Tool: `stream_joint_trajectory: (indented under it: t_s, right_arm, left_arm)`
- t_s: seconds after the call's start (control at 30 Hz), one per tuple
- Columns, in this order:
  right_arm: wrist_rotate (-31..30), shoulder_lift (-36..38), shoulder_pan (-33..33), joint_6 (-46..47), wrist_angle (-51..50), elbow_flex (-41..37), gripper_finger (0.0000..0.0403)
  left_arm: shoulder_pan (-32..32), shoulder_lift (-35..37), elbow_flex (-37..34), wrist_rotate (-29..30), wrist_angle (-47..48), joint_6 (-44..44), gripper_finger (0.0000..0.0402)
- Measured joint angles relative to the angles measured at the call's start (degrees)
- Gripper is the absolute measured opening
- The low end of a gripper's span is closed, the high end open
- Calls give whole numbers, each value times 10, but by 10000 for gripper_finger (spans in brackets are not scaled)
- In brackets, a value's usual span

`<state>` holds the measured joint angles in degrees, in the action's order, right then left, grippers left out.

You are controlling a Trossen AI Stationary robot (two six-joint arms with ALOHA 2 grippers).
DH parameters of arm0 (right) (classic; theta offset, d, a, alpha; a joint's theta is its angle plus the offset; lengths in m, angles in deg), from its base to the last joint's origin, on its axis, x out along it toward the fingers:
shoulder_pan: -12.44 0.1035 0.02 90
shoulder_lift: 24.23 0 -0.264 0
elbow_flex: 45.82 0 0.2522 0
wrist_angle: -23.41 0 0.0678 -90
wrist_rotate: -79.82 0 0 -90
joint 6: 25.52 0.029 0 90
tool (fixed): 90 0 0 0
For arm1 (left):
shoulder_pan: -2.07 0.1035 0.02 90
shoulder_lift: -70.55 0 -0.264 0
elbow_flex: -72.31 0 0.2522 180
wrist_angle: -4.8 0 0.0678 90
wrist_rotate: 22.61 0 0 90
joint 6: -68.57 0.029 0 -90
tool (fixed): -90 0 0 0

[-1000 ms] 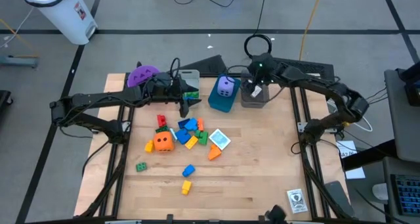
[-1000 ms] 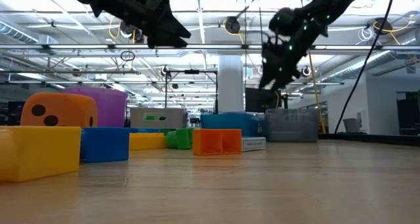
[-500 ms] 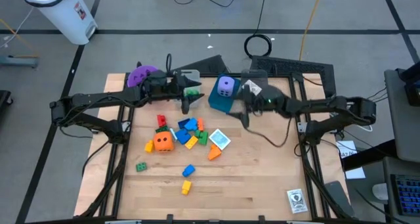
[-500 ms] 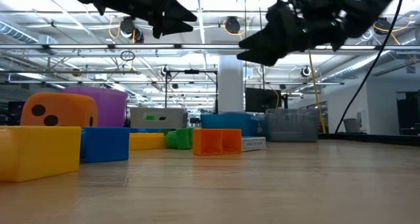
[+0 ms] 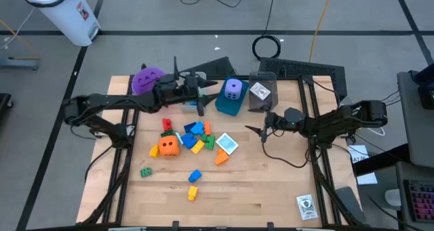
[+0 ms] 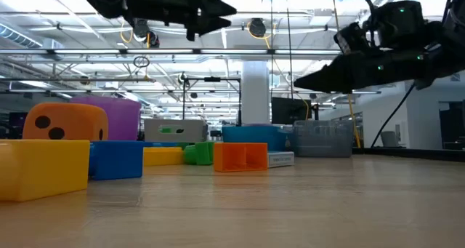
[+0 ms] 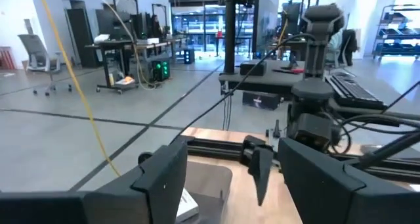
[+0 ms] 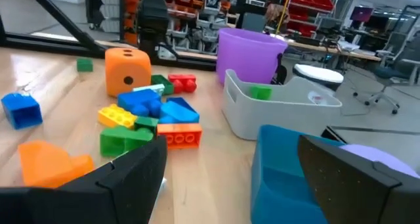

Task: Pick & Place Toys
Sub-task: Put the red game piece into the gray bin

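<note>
From above, the left gripper [image 5: 201, 103] is hanging beside the grey bin [image 5: 196, 78] and the blue bin [image 5: 230, 103], fingers spread and gripping nothing, which suggests to me it is hovering around the drop-off end. The right gripper [image 5: 254, 129] is reaching in over bare wood, jaws apart and empty, pointing toward the pile of toys [image 5: 193, 137], likely lining up a pick. A purple die [image 5: 233, 89] is sitting in the blue bin, and a printed card box is lying in the clear bin [image 5: 262, 100]. From table height, both arms are floating well above the bricks; the orange die [image 6: 64, 121] and orange brick [image 6: 240, 157] are resting untouched on the table. Through the left wrist camera, its fingers [image 7: 164, 178] are standing parted with nothing between them, looking out across the room. Through the right wrist camera, its fingers [image 8: 134, 168] are open, facing the bricks [image 8: 141, 112], with the purple cup [image 8: 252, 53] behind the grey bin, which is holding a green brick [image 8: 260, 92].
</note>
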<state>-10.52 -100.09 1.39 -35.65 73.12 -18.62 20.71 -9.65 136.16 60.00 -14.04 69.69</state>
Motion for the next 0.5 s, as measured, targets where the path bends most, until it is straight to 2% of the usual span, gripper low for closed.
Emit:
stream_joint_trajectory:
  t_s: [0.3,0.5]
  right_arm:
    - [3,0,-2,-26,0,-11,329]
    - [3,0,-2,-30,1,-11,329]
  left_arm:
    - [1,-115,0,0,-130,-6,243]
    - [10,-120,0,-2,-137,-13,243]
